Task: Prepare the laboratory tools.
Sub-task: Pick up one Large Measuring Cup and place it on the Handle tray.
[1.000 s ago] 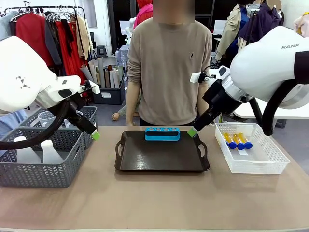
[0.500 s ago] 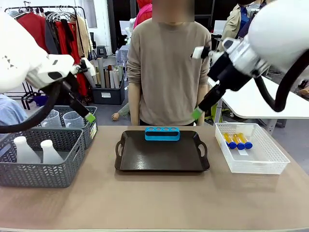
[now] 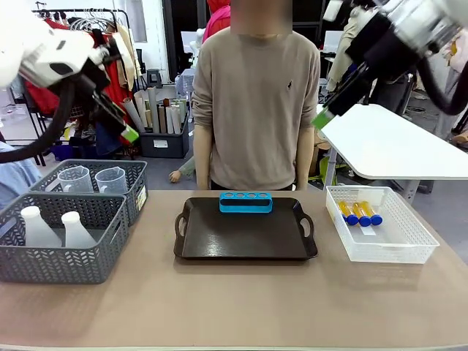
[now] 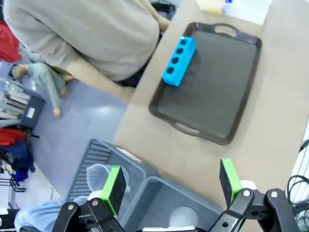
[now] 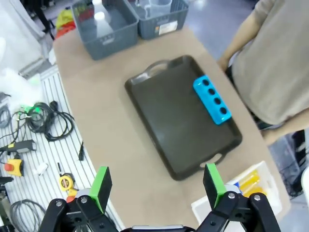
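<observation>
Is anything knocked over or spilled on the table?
Nothing stands out. The tubes lie side by side in the white basket, flasks and beakers stand upright in grey baskets, the rack sits straight on the tray.

Left gripper (image 3: 130, 134): now well above the grey basket (image 3: 136, 199), up from its rim. Right gripper (image 3: 319, 118): now high above the tray (image 3: 241, 235), up from its far right corner.

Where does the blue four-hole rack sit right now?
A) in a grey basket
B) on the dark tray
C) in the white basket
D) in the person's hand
B: the blue rack lies on the dark tray, along its edge nearest the person.
</observation>
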Controlling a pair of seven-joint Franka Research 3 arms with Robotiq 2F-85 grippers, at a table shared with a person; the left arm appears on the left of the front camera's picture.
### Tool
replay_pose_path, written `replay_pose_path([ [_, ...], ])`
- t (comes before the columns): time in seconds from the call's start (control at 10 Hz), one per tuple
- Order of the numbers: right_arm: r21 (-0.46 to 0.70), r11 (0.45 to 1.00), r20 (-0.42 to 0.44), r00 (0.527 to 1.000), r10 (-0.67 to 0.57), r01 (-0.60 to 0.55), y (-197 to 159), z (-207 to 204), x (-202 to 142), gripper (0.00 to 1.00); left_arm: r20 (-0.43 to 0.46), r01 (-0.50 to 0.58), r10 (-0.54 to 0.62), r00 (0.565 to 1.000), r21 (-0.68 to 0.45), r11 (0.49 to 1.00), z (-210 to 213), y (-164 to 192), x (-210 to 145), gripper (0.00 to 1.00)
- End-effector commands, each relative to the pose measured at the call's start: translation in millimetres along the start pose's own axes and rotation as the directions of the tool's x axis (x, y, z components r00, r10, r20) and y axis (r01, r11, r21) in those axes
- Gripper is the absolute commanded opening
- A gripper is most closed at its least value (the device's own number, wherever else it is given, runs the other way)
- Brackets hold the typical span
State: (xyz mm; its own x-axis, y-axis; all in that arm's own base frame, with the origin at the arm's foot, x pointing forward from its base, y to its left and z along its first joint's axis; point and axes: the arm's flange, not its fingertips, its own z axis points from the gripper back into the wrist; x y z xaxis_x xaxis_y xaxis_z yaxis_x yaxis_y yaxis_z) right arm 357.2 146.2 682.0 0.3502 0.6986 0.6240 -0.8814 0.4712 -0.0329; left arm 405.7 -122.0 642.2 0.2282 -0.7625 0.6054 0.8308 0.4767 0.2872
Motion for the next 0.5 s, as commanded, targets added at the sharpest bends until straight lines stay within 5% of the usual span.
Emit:
replay_pose_path([
  [0.0, 0.007, 0.999, 0.060, 0.997, 0.053, -0.054, -1, 26, -4, 1.00, 0.032, 0.006, -0.006, 0.999, 0.007, 1.000, 14, 6, 2, 1.00],
  [0.4, 0.002, 0.998, 0.181, 0.982, 0.060, -0.062, -44, 61, -24, 1.00, 0.090, -0.055, 0.058, 0.994, -0.025, 0.998, 28, 18, 6, 1.00],
])
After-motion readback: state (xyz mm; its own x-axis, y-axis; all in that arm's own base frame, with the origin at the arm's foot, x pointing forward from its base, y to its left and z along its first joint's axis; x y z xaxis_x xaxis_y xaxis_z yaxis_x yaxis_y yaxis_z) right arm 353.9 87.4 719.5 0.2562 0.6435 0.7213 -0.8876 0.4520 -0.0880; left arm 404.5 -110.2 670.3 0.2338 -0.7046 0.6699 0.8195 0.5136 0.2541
